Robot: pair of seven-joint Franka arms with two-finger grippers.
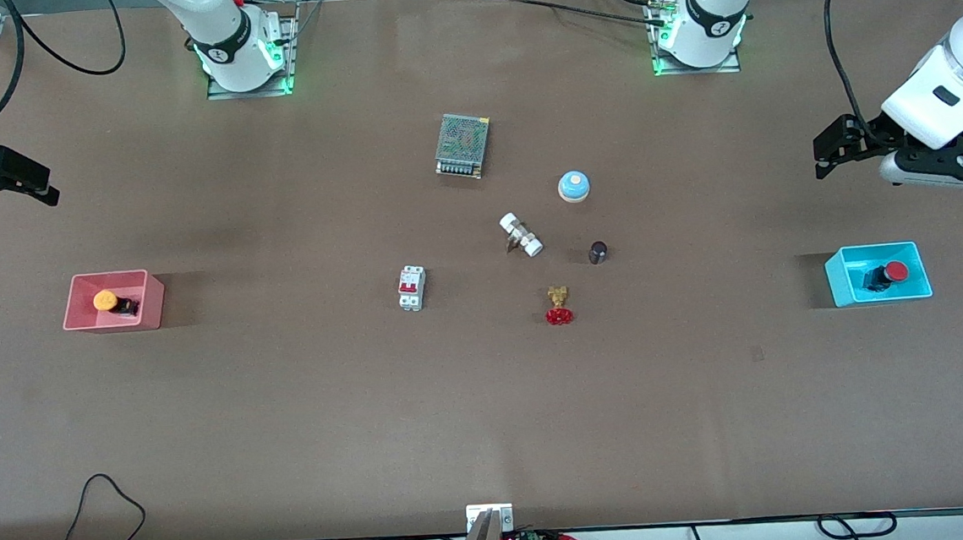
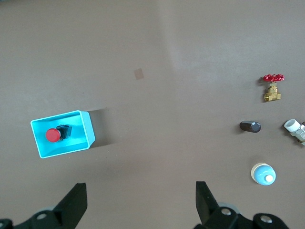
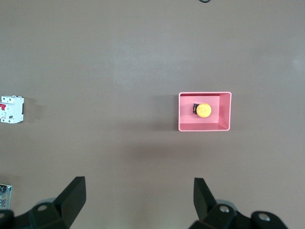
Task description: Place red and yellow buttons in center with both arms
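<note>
The red button lies in a cyan bin at the left arm's end of the table; the left wrist view also shows the button and the bin. The yellow button lies in a pink bin at the right arm's end; the right wrist view also shows it and its bin. My left gripper hangs open and empty over bare table beside the cyan bin. My right gripper hangs open and empty over bare table beside the pink bin. The brown tabletop is bare nearer the camera.
Around the table's middle lie a metal power supply, a blue-domed bell, a white pipe fitting, a dark small cylinder, a brass valve with a red handwheel and a white circuit breaker.
</note>
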